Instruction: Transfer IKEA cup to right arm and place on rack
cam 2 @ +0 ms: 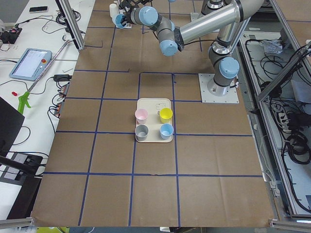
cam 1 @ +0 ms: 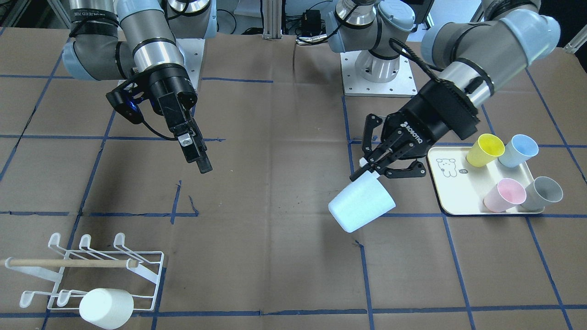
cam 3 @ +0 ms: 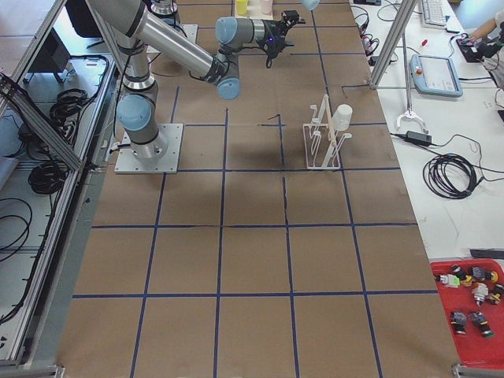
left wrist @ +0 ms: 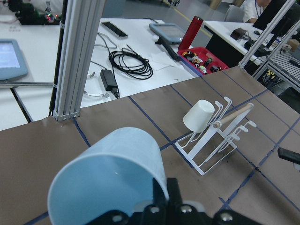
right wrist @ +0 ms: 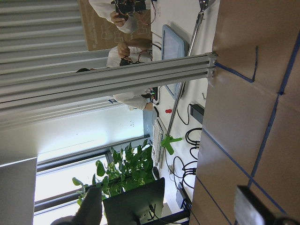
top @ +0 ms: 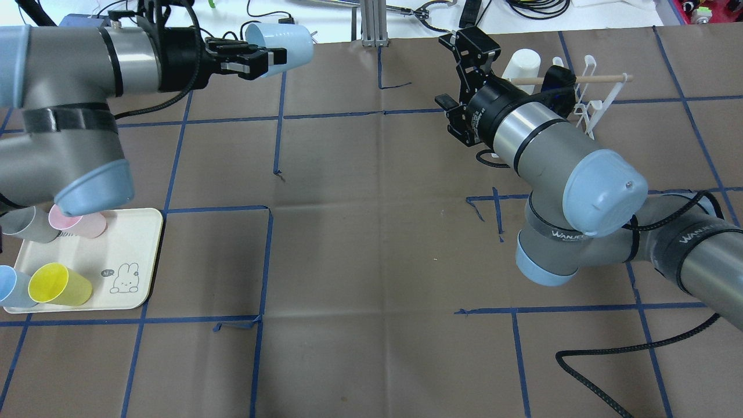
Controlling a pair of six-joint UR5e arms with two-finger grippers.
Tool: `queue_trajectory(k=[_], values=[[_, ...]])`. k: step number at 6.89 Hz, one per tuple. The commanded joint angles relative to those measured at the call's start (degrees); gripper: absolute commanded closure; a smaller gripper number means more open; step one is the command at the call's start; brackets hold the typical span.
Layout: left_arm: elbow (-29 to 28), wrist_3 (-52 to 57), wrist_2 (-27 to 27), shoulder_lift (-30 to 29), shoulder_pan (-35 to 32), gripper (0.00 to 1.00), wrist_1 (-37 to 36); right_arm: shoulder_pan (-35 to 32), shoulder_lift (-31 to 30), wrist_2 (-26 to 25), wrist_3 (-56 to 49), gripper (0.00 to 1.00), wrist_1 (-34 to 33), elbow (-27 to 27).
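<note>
Cup [cam 1: 361, 204] in left hand [cam 1: 367, 171] (tilted)

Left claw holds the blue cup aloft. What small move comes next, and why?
Probably carry the light-blue cup, pinched by its rim in the left claw, sideways toward the right claw, which hangs open and empty across a wide gap; the handover is not yet done.

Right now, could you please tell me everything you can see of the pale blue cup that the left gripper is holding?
The cup is pale blue, smooth and without a handle. It looks like plastic and tapers toward its base. It hangs in the air above the brown table, tilted nearly onto its side, with its mouth toward the arm and its base pointing away. The left gripper pinches it at the rim, and nothing else touches it.
</note>
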State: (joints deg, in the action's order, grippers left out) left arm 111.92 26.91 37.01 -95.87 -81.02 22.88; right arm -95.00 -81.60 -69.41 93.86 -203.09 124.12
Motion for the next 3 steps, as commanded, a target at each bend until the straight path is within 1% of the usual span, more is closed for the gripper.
queue_trajectory(k=[1,2,3], values=[[4.5,-7.5,-0.1,-5.0,-3.3,1.0,-20.8,-2.7,0.0,0.0,5.4,0.0,2.7,-0.5],[4.6,-19.1,0.3,-9.1,-4.7,1.0,-35.1,-3.0,0.0,0.0,5.4,0.0,4.5,-0.5],[5.6,-25.0,-0.2,-12.9,-6.2,0.99,-46.8,-3.4,0.0,0.0,5.4,0.0,5.3,-0.5]])
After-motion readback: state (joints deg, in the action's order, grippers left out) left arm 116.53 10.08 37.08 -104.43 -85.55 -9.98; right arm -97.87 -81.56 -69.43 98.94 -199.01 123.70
